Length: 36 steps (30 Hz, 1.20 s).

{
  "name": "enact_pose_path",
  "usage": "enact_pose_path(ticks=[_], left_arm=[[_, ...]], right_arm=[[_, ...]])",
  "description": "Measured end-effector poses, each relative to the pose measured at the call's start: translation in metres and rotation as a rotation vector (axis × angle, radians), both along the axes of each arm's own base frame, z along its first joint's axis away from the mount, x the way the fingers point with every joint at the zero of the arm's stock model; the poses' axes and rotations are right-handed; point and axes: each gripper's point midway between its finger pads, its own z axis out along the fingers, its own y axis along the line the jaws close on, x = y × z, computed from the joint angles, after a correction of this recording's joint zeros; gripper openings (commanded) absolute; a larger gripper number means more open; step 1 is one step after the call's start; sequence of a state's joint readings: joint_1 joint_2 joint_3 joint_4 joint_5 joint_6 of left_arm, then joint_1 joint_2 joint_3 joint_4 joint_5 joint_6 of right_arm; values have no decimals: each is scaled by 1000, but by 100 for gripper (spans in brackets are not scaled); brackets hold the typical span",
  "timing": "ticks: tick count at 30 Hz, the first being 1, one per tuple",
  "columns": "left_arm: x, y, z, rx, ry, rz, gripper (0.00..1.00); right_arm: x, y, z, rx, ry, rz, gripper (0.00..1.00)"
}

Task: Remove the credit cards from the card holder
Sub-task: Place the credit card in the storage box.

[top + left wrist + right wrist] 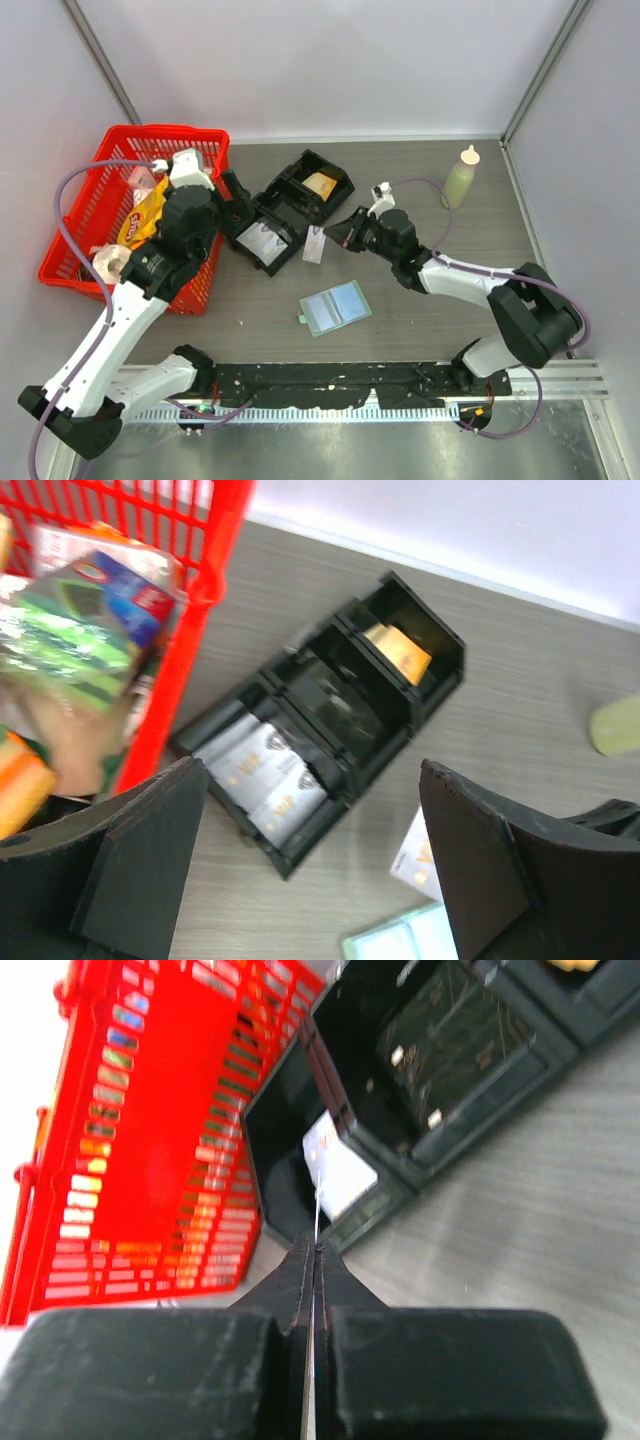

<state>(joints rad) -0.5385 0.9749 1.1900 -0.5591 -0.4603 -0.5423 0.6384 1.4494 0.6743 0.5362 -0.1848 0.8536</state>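
Right pincer (316, 1252) clamps a thin pale credit card (315, 243) edge-on, just beside the black tray (290, 205). Left pincer (310, 830) gapes wide above that tray. The open green card holder (335, 307), a pale blue card (347, 300) inside, lies on the worktop (430, 300) below both pincers, toward the arm bases.

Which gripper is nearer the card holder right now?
Right. The right gripper, shut on a card, sits just beyond the card holder; the left gripper is farther off, open at the tray's left edge.
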Motion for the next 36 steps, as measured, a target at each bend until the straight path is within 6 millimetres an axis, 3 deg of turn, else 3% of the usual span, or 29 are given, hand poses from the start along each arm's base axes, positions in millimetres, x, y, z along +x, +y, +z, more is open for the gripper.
enact_pose_path(ticks=[2,7,13,19,26,31,36], left_arm=[[-3,13,-2,34,-33,39,100],[-16,48,-9,96,-132,139,100],[-31,77,0,99,-259,238,100],[-40,95,24,84,-357,315,100],[-41,100,27,89,-379,337,100],[-40,101,27,94,-380,341,100],[-36,97,24,102,-370,330,100]], right_arm=[[14,6,4,16,-19,-48,1],[51,37,15,50,-98,-153,1],[65,94,4,74,-162,-216,1],[63,127,-18,35,-200,-261,1],[49,140,-41,-31,-219,-290,3],[41,142,-51,-63,-225,-287,22],[37,130,-64,-123,-233,-292,36]])
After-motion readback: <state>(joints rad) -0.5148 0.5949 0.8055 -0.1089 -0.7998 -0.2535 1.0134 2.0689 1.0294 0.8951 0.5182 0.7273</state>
